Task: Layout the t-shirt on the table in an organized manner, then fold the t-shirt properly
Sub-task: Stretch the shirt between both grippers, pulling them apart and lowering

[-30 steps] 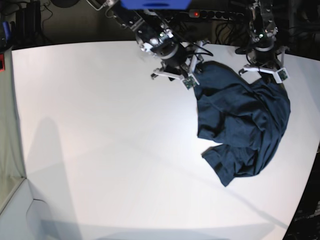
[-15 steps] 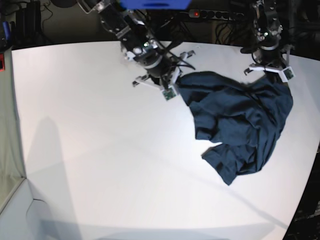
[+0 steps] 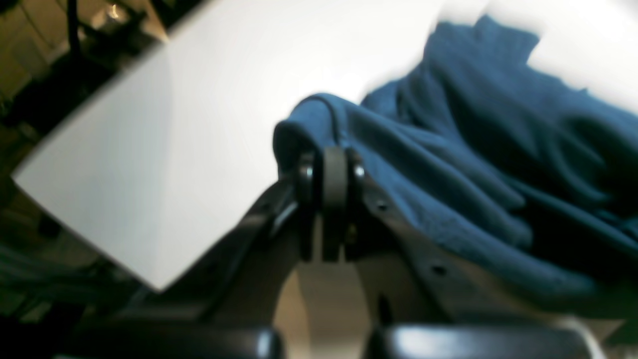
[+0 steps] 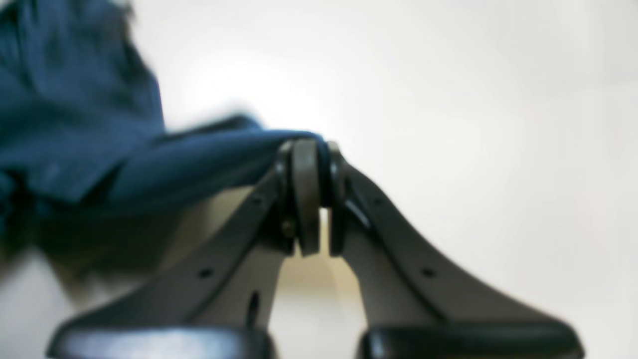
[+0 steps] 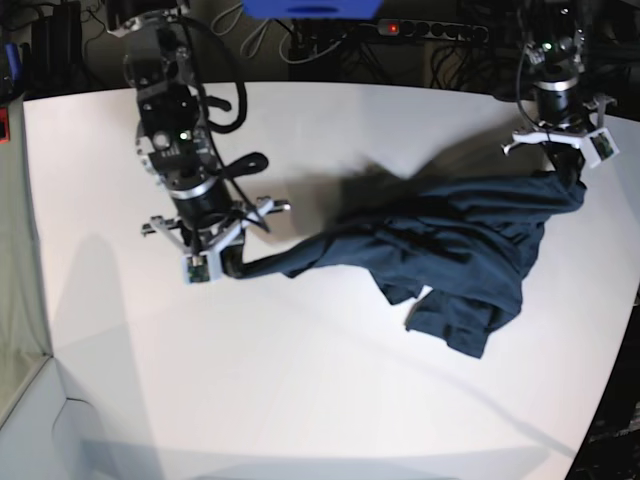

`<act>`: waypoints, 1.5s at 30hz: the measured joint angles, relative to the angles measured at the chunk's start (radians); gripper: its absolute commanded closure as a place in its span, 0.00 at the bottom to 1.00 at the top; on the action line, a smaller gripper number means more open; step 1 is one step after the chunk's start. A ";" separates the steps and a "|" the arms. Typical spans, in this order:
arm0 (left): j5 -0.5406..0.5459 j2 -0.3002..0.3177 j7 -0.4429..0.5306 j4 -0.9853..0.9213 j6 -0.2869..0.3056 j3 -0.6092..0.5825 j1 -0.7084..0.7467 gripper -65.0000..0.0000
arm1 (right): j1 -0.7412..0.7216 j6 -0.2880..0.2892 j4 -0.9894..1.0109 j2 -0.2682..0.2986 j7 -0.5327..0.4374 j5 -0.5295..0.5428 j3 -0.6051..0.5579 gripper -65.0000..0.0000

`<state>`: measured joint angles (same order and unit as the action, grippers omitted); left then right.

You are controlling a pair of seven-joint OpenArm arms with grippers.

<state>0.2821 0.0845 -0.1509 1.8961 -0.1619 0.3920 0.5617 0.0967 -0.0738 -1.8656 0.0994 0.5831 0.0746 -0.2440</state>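
Note:
The dark navy t-shirt (image 5: 450, 250) is stretched in a crumpled band across the white table (image 5: 300, 380), with a bunched part sagging toward the front. My right gripper (image 5: 232, 265), on the left of the base view, is shut on one end of the t-shirt, seen pinched in the right wrist view (image 4: 311, 149). My left gripper (image 5: 565, 180), near the table's far right edge, is shut on the other end, as the left wrist view (image 3: 329, 164) shows, with cloth (image 3: 473, 164) draping away from it. The collar label is hidden.
The table's curved right edge (image 5: 612, 370) runs close to the shirt and my left gripper. A power strip (image 5: 430, 30) and dark cables lie behind the table's far edge. A blue object (image 5: 310, 8) hangs at the top centre.
My right gripper has pulled its end of the shirt far left and toward the front, stretching the heap into a long band. My left gripper has shifted slightly right, still holding.

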 measured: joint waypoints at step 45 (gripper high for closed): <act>0.000 0.134 -0.316 -0.427 -0.003 -0.041 -0.704 0.99 | -0.320 -0.002 0.111 0.017 0.039 -0.002 0.354 1.00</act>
<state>0.2817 0.2188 -0.4667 1.4693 -0.1650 0.3511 -0.1425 -0.2234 -0.0753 -1.7550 0.1165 0.6224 0.0727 0.1104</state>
